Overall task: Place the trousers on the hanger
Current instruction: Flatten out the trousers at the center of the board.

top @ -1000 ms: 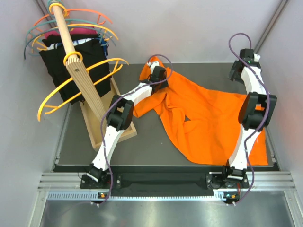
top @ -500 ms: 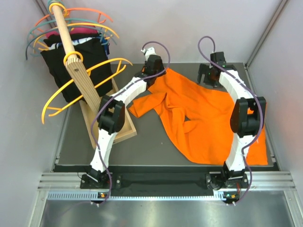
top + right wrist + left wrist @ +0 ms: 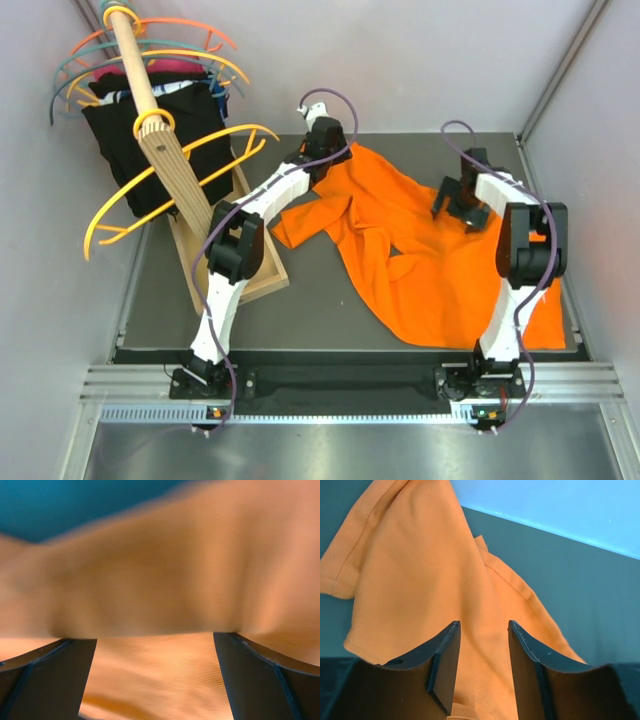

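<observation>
Both the left tool [image 3: 484,626] and right tool [image 3: 155,639] gape over the trousers [image 3: 440,270].

Overhead view: bright, even light, soft shadows beneath my arms, no glare. Left wrist view sharp. Right wrist view: trousers [image 3: 160,580] ahead of my right gripper [image 3: 155,637] smeared with blur.

We saw a dark grey desk [image 3: 160,300] boxed in by pale walls [image 3: 400,60] behind and on both sides, an aluminium rail [image 3: 130,385] along its near edge, under even, soft light.
</observation>
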`<move>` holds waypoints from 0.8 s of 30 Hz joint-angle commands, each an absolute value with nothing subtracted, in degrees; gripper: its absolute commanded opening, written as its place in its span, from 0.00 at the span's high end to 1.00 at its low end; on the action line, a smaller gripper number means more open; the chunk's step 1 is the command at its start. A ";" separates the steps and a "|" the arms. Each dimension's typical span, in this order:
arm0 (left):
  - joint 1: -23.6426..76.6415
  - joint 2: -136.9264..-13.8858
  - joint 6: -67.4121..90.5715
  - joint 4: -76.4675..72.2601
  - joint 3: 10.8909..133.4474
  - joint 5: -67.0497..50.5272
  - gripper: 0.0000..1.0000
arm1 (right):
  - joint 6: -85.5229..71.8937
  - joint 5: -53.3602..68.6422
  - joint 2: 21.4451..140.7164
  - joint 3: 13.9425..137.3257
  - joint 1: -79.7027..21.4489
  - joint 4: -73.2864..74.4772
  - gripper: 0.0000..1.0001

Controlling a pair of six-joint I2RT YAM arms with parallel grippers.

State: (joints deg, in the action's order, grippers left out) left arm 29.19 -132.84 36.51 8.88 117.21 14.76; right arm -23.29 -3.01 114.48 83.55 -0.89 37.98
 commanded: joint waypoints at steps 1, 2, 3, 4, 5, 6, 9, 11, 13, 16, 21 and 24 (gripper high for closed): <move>28.57 -131.31 36.83 9.32 119.27 13.97 0.52 | -28.46 -7.64 111.99 77.72 3.60 41.73 0.00; 28.65 -130.96 36.57 9.14 118.83 14.06 0.52 | -29.61 -8.43 110.93 76.04 5.34 42.36 0.00; 28.65 -130.17 36.13 8.71 117.52 14.24 0.52 | -30.66 -9.22 109.79 73.94 6.58 42.54 0.01; 28.65 -129.73 34.90 7.31 116.81 14.33 0.51 | -32.15 -9.66 106.90 69.48 8.16 42.54 0.01; 28.65 -128.94 34.11 6.77 115.41 14.85 0.51 | -32.69 -9.67 105.40 67.26 12.18 42.71 0.02; 28.65 -128.67 33.41 6.16 114.79 16.07 0.51 | -32.87 -9.49 103.73 63.67 14.30 42.63 0.02; 28.48 -128.76 30.86 5.36 114.17 18.01 0.51 | -30.51 -9.93 97.48 62.49 18.55 41.93 0.04; 28.21 -129.20 30.41 5.80 114.52 20.38 0.52 | -27.34 -9.06 94.66 66.08 15.32 41.31 0.03; 28.04 -129.90 31.63 5.28 114.61 24.06 0.53 | -24.80 -7.57 95.09 73.10 11.27 41.31 0.02; 27.86 -131.65 32.25 2.47 114.70 26.01 0.53 | -22.25 -9.23 99.13 85.40 1.44 44.47 0.00; 27.77 -136.58 33.83 -3.87 116.98 24.69 0.52 | -20.83 0.74 105.36 97.02 -4.30 42.11 0.00; 27.60 -138.34 33.23 -3.34 118.56 25.31 0.31 | -21.35 6.57 109.84 100.53 -5.89 38.76 0.00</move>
